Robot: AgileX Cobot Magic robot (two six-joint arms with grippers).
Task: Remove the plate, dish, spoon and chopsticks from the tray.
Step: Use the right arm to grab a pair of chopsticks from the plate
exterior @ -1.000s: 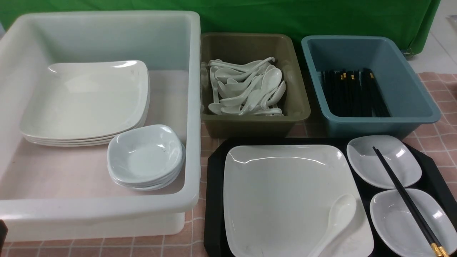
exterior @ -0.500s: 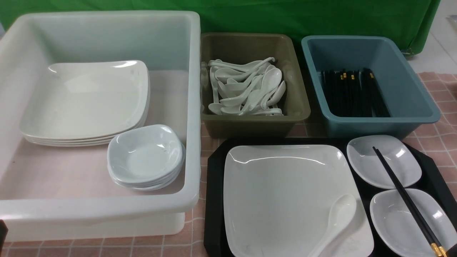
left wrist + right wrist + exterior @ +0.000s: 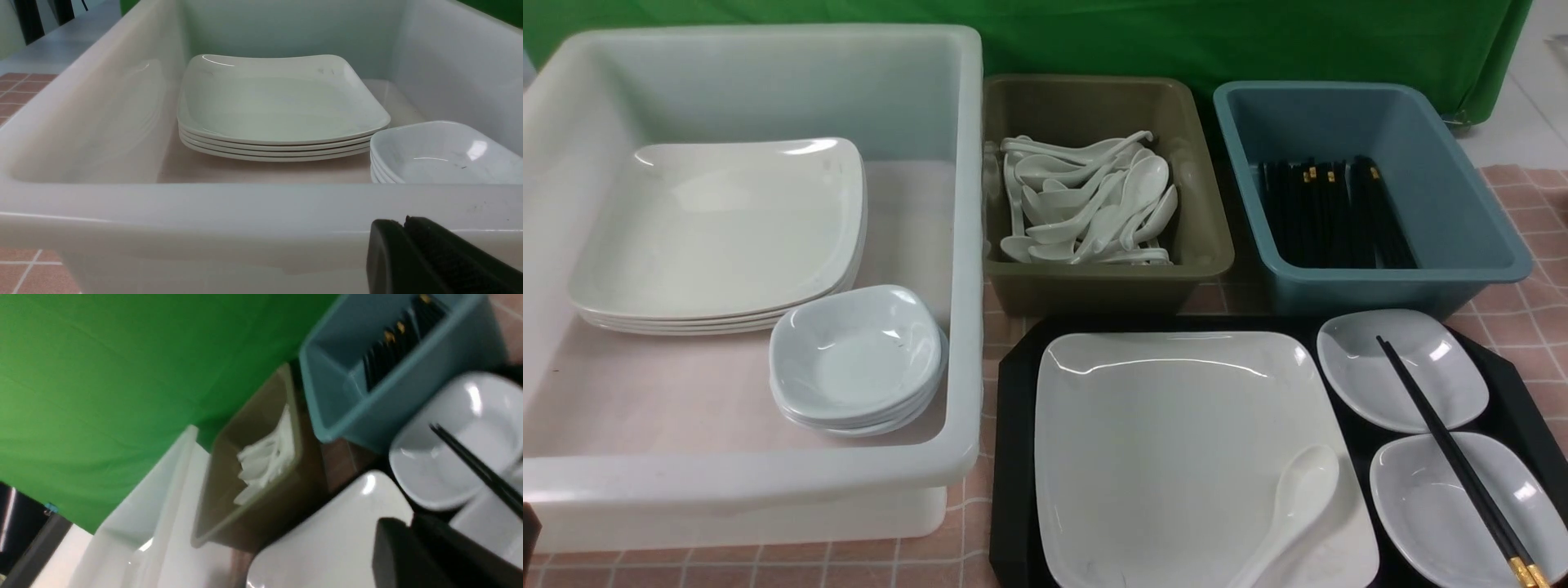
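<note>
Left jaws and right jaws pressed together, empty; best spread right jaws, pinch chopsticks (image 3: 1445, 441) mid-length, lift level.

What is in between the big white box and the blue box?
An olive tub holding a heap of white spoons stands between the white box and the blue box; the front view shows it.

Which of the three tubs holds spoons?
The middle olive-brown plastic tub; the big white plastic tub holds plates and dishes, the blue plastic tub black chopsticks.
</note>
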